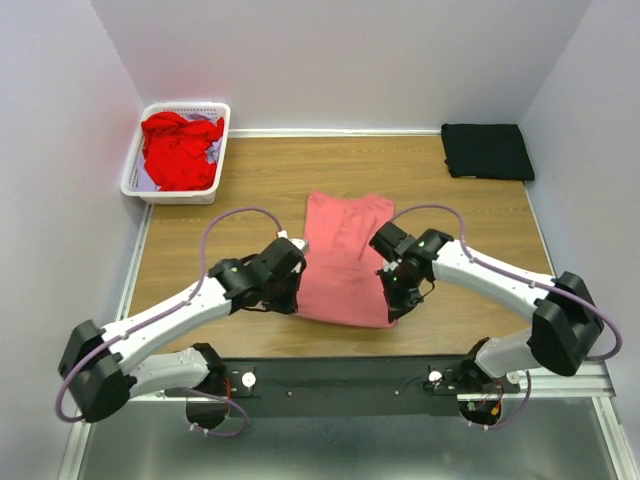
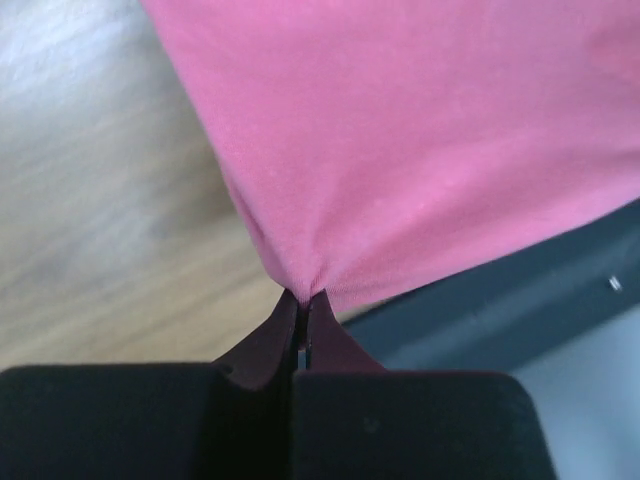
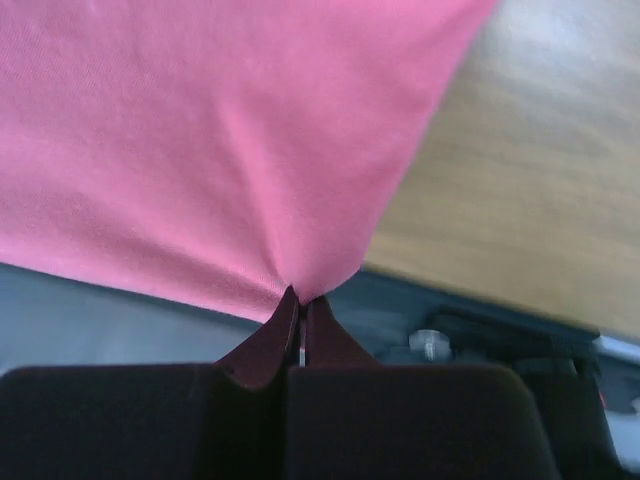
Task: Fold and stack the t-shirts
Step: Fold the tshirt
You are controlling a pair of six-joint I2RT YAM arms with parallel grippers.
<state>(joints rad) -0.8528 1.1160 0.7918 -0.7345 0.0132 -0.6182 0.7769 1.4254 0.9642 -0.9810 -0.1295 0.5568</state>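
A pink t-shirt (image 1: pixel 345 255) lies lengthwise in the middle of the wooden table. My left gripper (image 1: pixel 293 292) is shut on its near left corner; in the left wrist view the pink cloth (image 2: pixel 420 150) is pinched at the fingertips (image 2: pixel 301 298) and lifted. My right gripper (image 1: pixel 393 300) is shut on the near right corner; in the right wrist view the cloth (image 3: pixel 220 140) bunches at its tips (image 3: pixel 302 298). The near edge hangs raised between both grippers. A folded black t-shirt (image 1: pixel 487 151) lies at the back right.
A white basket (image 1: pixel 226 140) at the back left holds crumpled red shirts (image 1: pixel 178 150). The black mounting rail (image 1: pixel 350 378) runs along the near edge. White walls close in the table on three sides.
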